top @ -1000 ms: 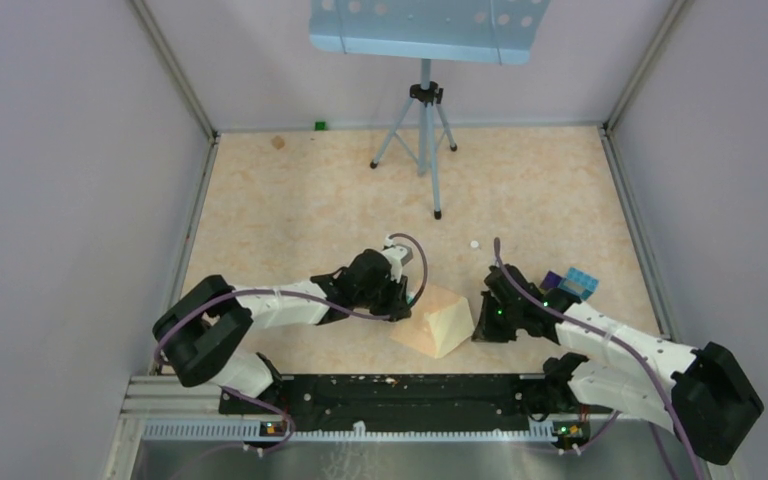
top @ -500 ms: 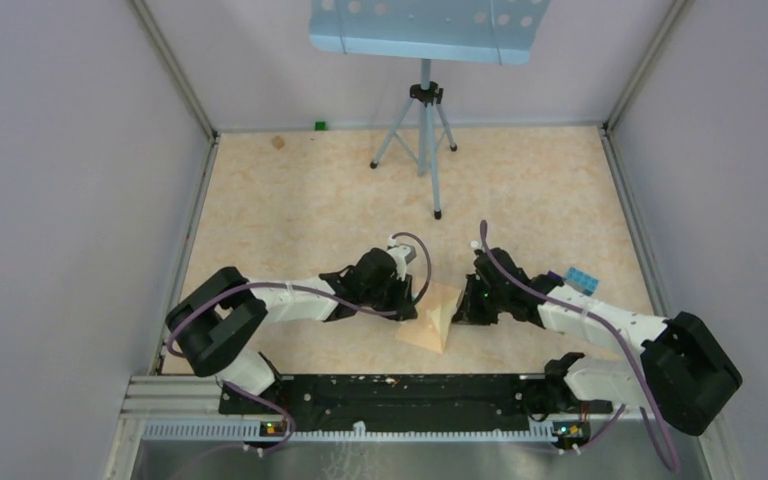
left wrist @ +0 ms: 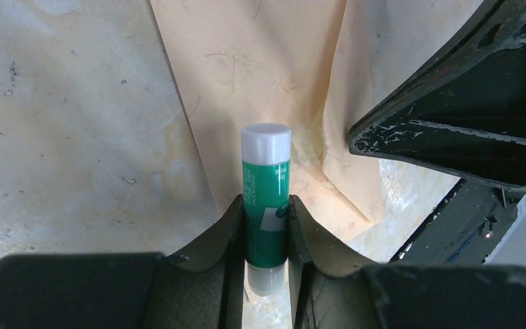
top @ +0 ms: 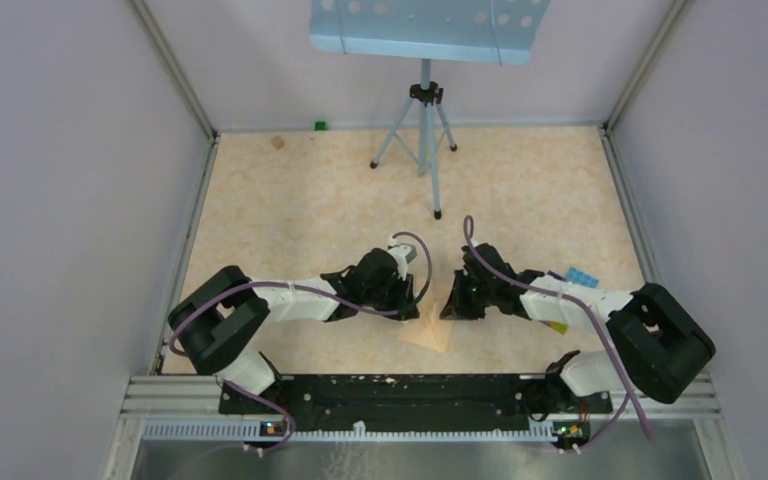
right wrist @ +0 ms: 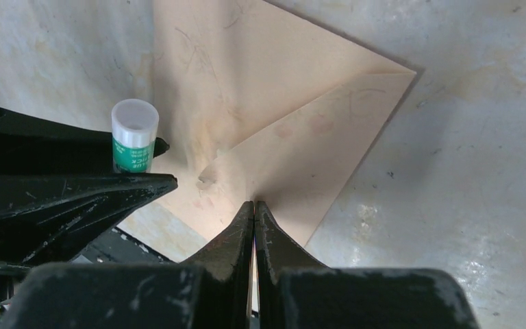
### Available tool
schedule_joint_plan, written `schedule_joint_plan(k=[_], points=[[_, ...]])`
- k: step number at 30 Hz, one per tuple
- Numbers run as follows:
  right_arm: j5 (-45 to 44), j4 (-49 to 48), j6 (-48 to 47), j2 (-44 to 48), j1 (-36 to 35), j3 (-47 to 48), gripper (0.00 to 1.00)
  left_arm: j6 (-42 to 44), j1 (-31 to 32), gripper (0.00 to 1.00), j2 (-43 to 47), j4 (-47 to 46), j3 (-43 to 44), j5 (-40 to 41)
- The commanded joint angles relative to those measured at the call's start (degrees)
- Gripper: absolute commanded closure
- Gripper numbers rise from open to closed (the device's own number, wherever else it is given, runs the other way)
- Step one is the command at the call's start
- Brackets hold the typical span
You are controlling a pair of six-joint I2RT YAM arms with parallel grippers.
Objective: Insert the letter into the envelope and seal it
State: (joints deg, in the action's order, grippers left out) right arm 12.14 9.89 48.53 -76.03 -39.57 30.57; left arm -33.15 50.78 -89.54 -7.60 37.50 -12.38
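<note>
Between the jaws of the left gripper (left wrist: 266,229) a glue stick (left wrist: 266,199) sits clamped, while ahead of the closed right gripper (right wrist: 254,205) lies the envelope (right wrist: 212,68) flap (right wrist: 315,137), probably needing pressing flat to seal.

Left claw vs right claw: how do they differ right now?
Grip: the left claw clamps a green glue stick, white end forward; the right claw is shut with nothing visible between its tips.
Position: the left claw's stick points at a crease of the envelope; the right claw's tips sit at its folded flap.
Shared: both are black and both are over the tan envelope.
</note>
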Motion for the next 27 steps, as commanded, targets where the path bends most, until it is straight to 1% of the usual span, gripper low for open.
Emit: schedule_joint_plan(k=[1, 15, 27], points=[[1.0, -5.0, -0.2, -1.6, 0.3, 2.7, 1.00, -0.2, 0.7, 1.00, -1.8, 0.7, 0.0, 0.8], [1.2, -9.3, 0.0, -7.5, -0.5, 4.0, 1.00, -0.5, 0.9, 1.00, -1.7, -0.1, -0.2, 0.3], [-1.4, -9.5, 0.7, -10.1, -2.9, 4.5, 1.00, -0.8, 1.0, 1.00, -1.8, -0.1, -0.2, 0.3]])
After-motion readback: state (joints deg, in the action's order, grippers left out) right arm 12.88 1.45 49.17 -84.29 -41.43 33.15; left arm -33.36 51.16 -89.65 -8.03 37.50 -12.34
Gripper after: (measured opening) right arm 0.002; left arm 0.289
